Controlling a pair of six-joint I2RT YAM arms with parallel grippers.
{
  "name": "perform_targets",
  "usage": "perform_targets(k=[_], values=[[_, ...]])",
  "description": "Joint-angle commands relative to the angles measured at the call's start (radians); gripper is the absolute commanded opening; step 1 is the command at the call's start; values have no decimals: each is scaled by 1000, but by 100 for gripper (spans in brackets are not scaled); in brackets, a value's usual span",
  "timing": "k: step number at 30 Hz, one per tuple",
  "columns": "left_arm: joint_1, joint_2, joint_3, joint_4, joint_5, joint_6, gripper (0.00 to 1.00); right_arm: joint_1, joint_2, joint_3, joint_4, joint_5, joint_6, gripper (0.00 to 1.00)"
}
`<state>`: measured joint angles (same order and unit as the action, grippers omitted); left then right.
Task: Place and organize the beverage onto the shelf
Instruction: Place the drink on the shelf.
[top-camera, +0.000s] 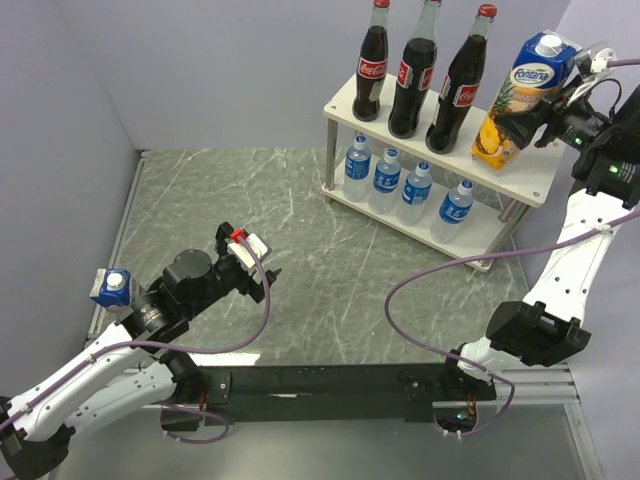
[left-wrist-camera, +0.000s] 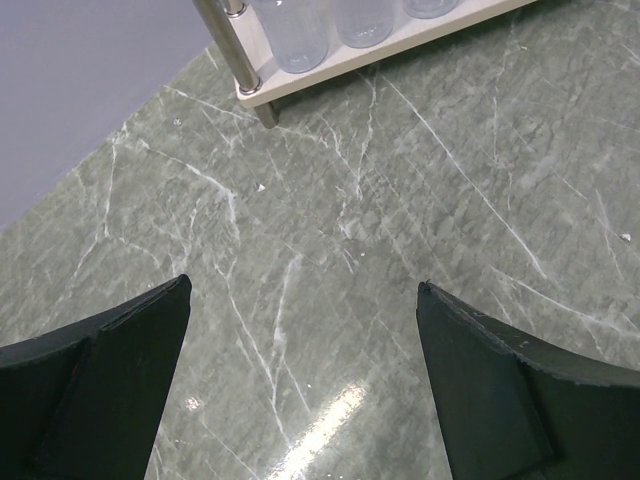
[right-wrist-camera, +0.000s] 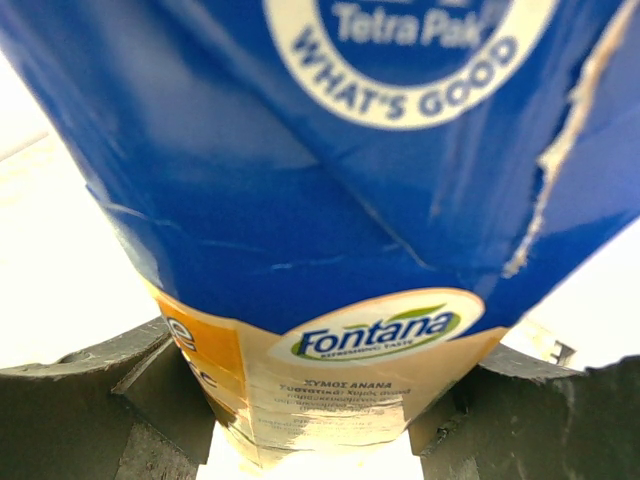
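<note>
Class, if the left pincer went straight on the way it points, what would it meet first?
Probably the bare green table, short of the shelf; nothing else lies in that line. Tilt is hard to judge.

The grey-green marbled table (top-camera: 300, 270) carries the shelf (top-camera: 535, 185) at its far right, and a blue-topped juice carton (top-camera: 111, 289) stands near its left edge. Three cola bottles (top-camera: 413, 85) stand in a row on the shelf's top board, and four water bottles (top-camera: 400, 185) stand on the lower one. A second juice carton (top-camera: 520, 100) tilts over the top board's right end.
</note>
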<state>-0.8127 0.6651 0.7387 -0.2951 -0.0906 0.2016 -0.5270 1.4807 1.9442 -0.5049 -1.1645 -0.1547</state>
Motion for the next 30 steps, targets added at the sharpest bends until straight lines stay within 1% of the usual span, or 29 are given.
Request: perform_targets(k=[1,14,20,30], values=[[7,1,-5,50,19,9,99,19,-40,55,187,-20,-31,51],[12,-2,-5,51,25,7,100,47,-23,68,129,8,-69,54],[12,-2,-7,53,28,5,99,53,-23,53,91,22,-111,57],[15,-1,-7,53,29,4,99,53,-25,29,74,19,-137,61]])
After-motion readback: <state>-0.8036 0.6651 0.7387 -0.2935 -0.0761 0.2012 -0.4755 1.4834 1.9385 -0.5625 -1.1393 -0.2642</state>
